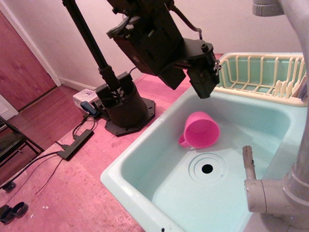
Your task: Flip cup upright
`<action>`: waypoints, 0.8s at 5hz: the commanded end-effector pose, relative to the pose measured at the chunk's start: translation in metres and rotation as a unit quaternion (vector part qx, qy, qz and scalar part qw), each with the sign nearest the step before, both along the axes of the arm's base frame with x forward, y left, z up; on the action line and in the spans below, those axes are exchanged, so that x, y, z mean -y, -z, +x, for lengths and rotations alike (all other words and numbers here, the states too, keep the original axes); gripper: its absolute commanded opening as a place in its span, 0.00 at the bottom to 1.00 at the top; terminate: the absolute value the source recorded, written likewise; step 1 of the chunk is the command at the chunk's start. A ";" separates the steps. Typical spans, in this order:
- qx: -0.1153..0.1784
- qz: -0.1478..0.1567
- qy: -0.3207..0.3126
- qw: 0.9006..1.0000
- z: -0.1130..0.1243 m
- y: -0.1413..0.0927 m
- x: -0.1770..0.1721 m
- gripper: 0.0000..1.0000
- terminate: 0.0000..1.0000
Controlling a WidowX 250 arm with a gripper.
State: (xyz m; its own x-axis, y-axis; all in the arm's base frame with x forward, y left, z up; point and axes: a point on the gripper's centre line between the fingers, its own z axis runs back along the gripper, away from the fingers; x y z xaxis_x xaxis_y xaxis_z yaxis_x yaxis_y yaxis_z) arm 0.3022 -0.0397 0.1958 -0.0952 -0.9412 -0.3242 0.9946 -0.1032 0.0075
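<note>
- Only one view here: the hand [205, 79] hangs over the back rim of the sink [145, 159], and its fingers are spread.
- The cup [200, 129] lies below the hand, apart from it, tipped on its side in the basin, mouth facing forward.
- So nothing's gripped yet; the grab and flip both look left to do.

The cup [201, 129] looks like smooth pink plastic with a soft shine. The sink [145, 166] is pale green, smooth and a bit shiny, like plastic. The dish rack [258, 72] is cream plastic with thin bars. The gripper [204, 79] and the arm [154, 41] are dark and matt. The tap [285, 183] is dull grey plastic. The door [24, 63] looks like wood.
</note>
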 end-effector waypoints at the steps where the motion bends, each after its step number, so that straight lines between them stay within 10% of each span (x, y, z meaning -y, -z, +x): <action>1: 0.000 0.000 0.000 1.000 0.000 0.000 0.000 1.00 0.00; 4: -0.038 -0.023 0.114 0.992 0.005 0.065 0.008 1.00 0.00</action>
